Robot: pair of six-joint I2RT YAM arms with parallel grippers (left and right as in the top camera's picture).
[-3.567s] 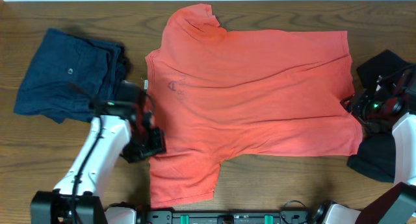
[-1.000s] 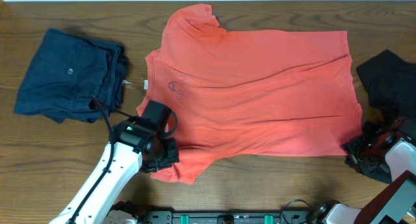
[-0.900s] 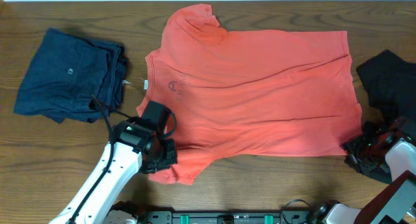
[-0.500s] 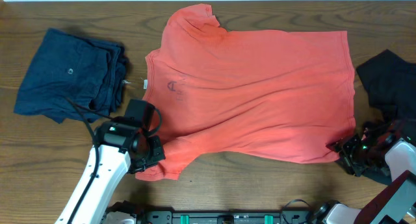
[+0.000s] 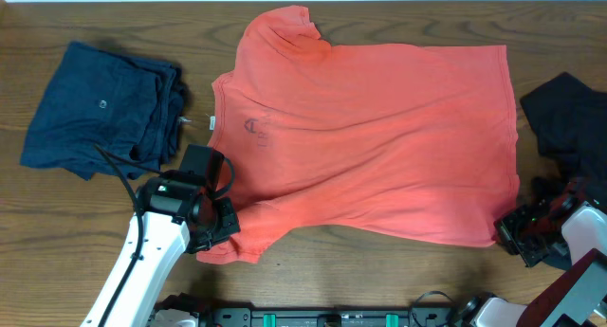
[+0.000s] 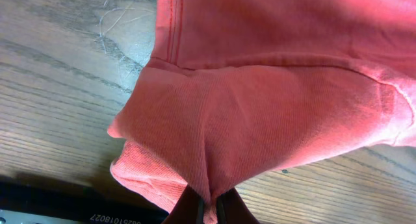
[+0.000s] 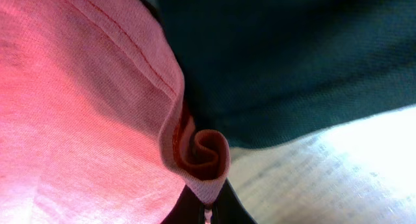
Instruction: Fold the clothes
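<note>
Between the left jaws, pressed tight together, sits a bunched sleeve (image 6: 214, 139) of the coral-red T-shirt (image 5: 370, 137). The right jaws pinch its rolled hem corner (image 7: 201, 152), with the black garment (image 7: 292, 62) just beyond them. The shirt lies spread on the bench (image 5: 379, 270) between both jaws, and the navy garment (image 5: 95, 109) lies beyond the left ones.

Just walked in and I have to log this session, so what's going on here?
Two robot arms are folding a coral-red T-shirt spread on the wooden table. The left arm has its jaws shut on the near sleeve, bunching it; the right arm has its jaws shut on the near hem corner. A navy garment and a black garment lie off to the sides.
</note>
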